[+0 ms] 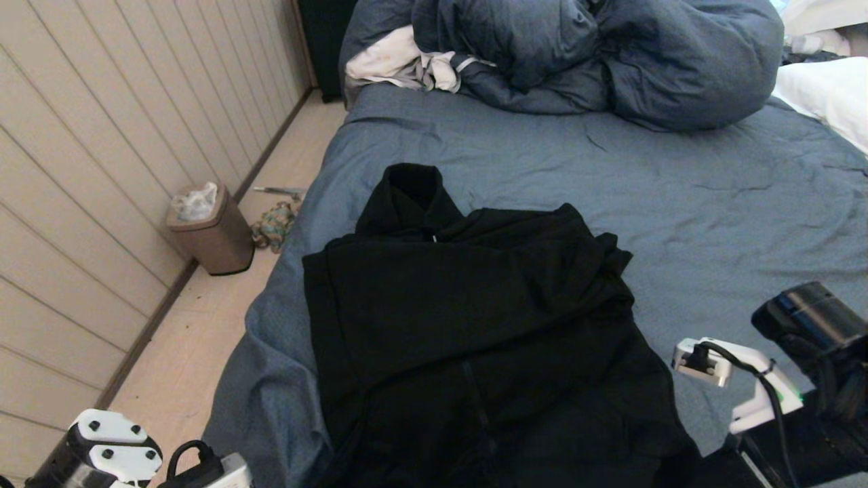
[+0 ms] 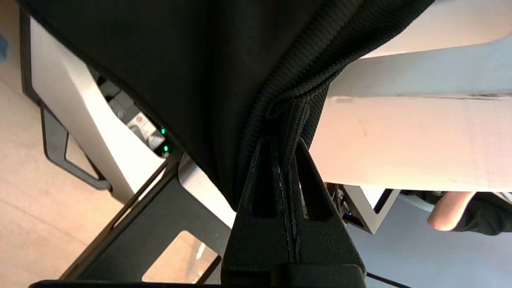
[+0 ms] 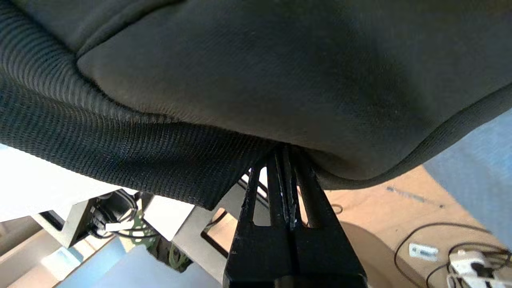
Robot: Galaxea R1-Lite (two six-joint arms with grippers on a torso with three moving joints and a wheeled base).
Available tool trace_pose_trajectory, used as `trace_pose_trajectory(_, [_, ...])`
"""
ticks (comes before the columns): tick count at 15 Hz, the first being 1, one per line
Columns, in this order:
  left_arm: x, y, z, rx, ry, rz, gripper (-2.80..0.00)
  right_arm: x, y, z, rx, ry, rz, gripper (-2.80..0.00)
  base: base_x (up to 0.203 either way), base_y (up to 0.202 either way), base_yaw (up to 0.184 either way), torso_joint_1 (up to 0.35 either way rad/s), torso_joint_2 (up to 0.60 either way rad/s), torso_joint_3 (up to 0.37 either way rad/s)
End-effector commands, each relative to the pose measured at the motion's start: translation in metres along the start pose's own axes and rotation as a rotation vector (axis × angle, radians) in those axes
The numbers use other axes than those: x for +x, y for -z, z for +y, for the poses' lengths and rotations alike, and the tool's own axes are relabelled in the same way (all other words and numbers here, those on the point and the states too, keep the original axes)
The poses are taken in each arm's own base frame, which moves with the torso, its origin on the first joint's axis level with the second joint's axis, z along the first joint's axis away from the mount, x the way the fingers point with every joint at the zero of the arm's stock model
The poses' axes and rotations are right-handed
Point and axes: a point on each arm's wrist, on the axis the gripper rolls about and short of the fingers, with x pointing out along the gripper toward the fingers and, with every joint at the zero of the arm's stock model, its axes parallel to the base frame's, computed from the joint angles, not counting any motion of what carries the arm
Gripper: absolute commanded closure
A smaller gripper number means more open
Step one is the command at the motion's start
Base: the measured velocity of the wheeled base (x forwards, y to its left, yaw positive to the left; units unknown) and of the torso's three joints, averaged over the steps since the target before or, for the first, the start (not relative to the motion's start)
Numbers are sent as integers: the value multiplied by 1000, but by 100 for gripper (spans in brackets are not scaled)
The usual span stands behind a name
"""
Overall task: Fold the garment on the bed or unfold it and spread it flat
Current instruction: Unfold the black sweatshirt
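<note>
Listing for you: garment (image 1: 475, 325) rumpled on the bed (image 1: 712, 203) near edge, hood far, left gripper (image 2: 285, 154) and right gripper (image 3: 285, 154) each clamped on its ribbed hem, spreading or folding unfinished.

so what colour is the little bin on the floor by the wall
Brown, with a pale liner bag poking out of the top. The bin shows best in the head view.

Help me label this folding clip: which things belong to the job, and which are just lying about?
Job: garment; bed; left gripper and right gripper, both shut on the garment's ribbed hem.
Lying about: duvet; white-grey cloth; bin on the floor.
</note>
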Motion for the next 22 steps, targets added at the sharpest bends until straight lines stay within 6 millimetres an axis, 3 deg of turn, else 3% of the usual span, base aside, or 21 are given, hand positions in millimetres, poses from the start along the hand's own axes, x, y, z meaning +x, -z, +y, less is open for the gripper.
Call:
trace_pose_trajectory(1, [4,-1,2,-22,-6,31,0,4,2,-2,8,1,25,0,0,0,0,0,0,0])
trace_pose_trajectory(6, [9,-6,5,-41,-46,50,0,5,3,-3,8,18,35,0,0,0,0,0,0,0])
trace_pose_trajectory(7, [8,-4,4,-37,-45,49,-12,5,4,-2,4,21,36,-12,0,0,0,0,0,0])
trace_pose_trajectory(8, [6,-3,3,-29,-40,40,-280,5,4,-2,0,22,34,-280,0,0,0,0,0,0])
trace_pose_trajectory(14, [1,4,2,11,-36,18,-280,3,3,-2,4,29,23,-280,0,0,0,0,0,0])
trace_pose_trajectory(17, [-8,-14,-2,24,-62,-84,-280,-9,-6,-12,20,73,-76,-280,0,0,0,0,0,0])
trace_pose_trajectory(18, [-13,-27,-4,22,-81,-139,-280,-18,-14,-15,23,98,-126,0,0,0,0,0,0,0])
trace_pose_trajectory(20, [-30,-61,-5,2,-120,-273,-280,-38,-33,-18,24,140,-226,0,0,0,0,0,0,0])
trace_pose_trajectory(21, [-37,-79,-4,-7,-135,-324,0,-48,-45,-18,22,153,-273,0,0,0,0,0,0,0])
trace_pose_trajectory(22, [-44,-99,-3,-8,-145,-370,0,-56,-61,-20,32,160,-317,0,0,0,0,0,0,0])
